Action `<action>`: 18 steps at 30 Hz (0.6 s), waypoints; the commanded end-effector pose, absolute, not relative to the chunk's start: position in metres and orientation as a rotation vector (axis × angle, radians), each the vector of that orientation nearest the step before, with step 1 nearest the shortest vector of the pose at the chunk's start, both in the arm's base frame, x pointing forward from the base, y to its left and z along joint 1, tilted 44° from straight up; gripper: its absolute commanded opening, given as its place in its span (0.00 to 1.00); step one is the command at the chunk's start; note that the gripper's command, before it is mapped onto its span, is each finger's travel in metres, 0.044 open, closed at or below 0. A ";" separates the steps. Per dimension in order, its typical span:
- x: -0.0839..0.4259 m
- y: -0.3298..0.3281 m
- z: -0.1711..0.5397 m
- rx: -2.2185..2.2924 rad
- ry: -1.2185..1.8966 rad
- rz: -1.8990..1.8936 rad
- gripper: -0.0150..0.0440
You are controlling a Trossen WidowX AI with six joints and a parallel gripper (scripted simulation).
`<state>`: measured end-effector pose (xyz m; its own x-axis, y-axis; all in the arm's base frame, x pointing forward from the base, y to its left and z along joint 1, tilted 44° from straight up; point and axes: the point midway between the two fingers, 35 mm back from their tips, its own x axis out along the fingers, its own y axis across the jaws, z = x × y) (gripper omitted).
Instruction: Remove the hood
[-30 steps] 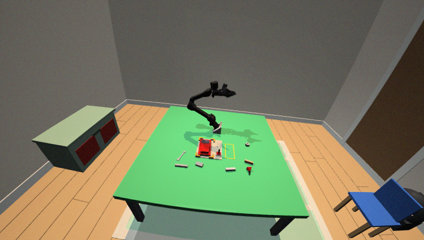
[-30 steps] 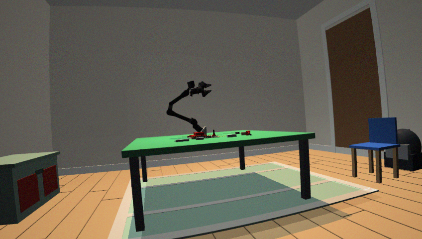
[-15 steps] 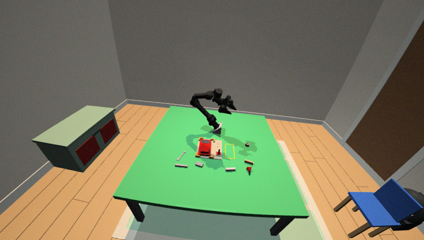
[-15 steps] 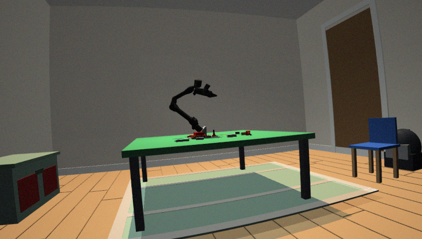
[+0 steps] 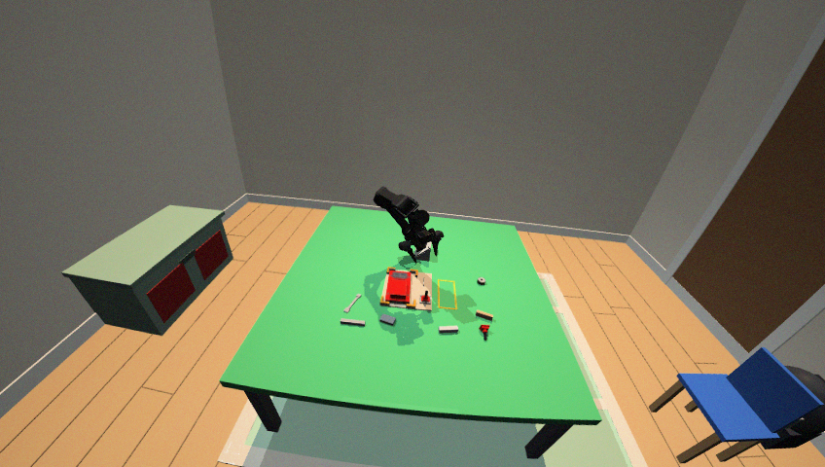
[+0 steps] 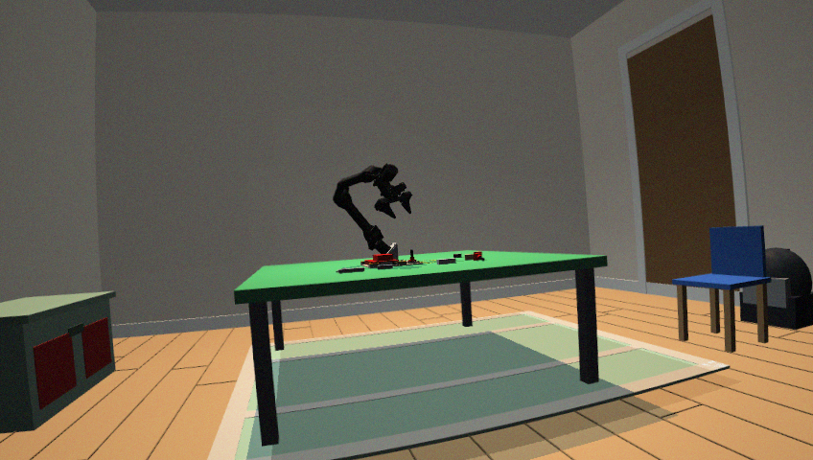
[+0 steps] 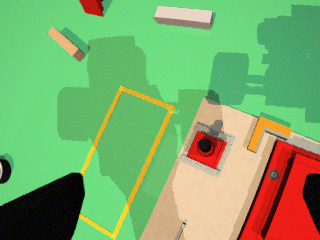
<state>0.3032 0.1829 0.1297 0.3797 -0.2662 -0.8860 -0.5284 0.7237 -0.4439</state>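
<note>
The toy car (image 5: pixel 399 287) (image 6: pixel 382 257) (image 7: pixel 291 205) is a red body on a beige board (image 5: pixel 421 281) (image 7: pixel 210 200), held between orange corner pieces. A raised red panel shows on its top; I cannot tell the hood's exact edges. The marked area is a yellow outline (image 5: pixel 455 295) (image 7: pixel 150 157) on the green table beside the board, with nothing inside it. My gripper (image 5: pixel 425 258) (image 6: pixel 401 215) is open and empty, high above the table and pointing down. In the wrist view its right finger covers part of the car and its left finger covers one side of the outline.
A black knob (image 5: pixel 426 294) (image 7: pixel 204 145) stands up from the board. Around lie a white block (image 5: pixel 448 329) (image 7: pixel 183 17), a tan block (image 5: pixel 484 315) (image 7: pixel 65 43), a red piece (image 5: pixel 484 328) (image 7: pixel 93 6), a wheel (image 5: pixel 481 281), a wrench (image 5: pixel 352 303) and a grey block (image 5: pixel 387 319).
</note>
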 end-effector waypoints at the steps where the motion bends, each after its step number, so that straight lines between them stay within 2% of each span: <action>1: 0.322 0.142 0.127 -0.772 1.289 -0.006 1.00; 8: 0.347 0.051 0.126 -0.747 1.452 -0.416 1.00; 18: 0.344 0.046 0.119 -0.746 1.465 -0.452 1.00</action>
<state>0.3434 0.0482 0.1195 0.0839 -0.6834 -0.7252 -0.1685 0.7075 -0.6863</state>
